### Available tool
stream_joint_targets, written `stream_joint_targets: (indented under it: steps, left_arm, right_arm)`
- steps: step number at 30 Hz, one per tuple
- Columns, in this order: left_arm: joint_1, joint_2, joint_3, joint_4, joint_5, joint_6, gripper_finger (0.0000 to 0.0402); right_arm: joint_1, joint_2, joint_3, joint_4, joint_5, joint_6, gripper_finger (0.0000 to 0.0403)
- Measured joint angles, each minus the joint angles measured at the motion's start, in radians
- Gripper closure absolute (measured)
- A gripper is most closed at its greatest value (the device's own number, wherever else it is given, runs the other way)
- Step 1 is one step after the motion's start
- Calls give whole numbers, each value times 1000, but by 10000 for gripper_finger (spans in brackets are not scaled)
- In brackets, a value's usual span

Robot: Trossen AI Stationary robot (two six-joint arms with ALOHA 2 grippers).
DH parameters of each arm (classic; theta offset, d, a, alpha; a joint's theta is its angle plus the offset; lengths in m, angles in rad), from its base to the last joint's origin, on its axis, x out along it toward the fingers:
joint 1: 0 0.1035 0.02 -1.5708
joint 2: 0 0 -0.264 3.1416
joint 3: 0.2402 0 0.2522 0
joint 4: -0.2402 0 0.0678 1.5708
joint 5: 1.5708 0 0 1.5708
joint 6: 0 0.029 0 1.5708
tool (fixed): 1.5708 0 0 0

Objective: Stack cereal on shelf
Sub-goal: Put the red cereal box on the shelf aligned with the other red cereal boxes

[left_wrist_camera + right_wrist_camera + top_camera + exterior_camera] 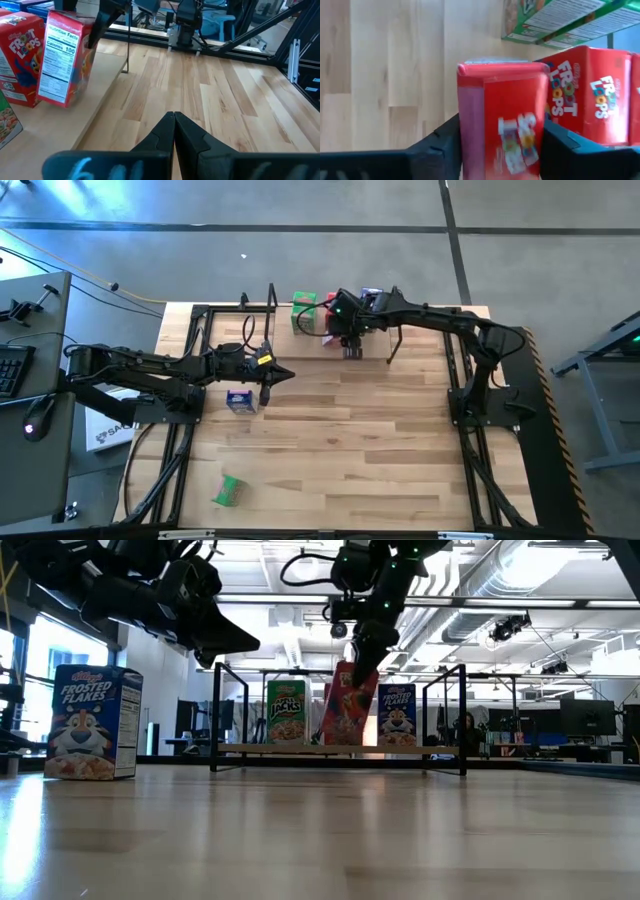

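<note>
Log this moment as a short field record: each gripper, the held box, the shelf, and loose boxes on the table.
right gripper: partly open around a red Froot Loops box, over the shelf's front edge
held box: tilted in the low view, its lower end at board level
shelf: carries a green Apple Jacks box, a second Froot Loops box and a blue Frosted Flakes box
left gripper: shut, empty, above mid-table
loose on table: Frosted Flakes box beside the left arm; green box lying near the front-left

Held red box (502, 120), print perhaps blurred
</note>
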Motion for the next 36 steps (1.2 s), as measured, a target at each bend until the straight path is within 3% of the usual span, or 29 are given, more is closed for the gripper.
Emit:
stream_joint_targets:
  steps: [5,10,14,19,22,26,36]
  left_arm:
    - [-1,0,0,0,6,-8,399]
    - [-1,0,0,-1,8,-9,399]
    - [-1,0,0,-1,8,-9,399]
    - [-1,0,0,-2,7,-9,399]
    - [-1,0,0,-4,7,-7,399]
    - [-1,0,0,-2,7,4,399]
    - [-1,0,0,-7,7,1,399]
  right_arm:
    - [0,-2,0,15,34,19,199]
    - [0,-4,28,14,53,26,195]
    - [11,-4,109,-15,70,12,194]
    - [51,-8,267,-195,134,45,201]
    - [44,-8,276,-299,91,128,224]
    - [28,-7,167,-322,70,205,271]
    - [29,-5,-126,-26,35,286,383]
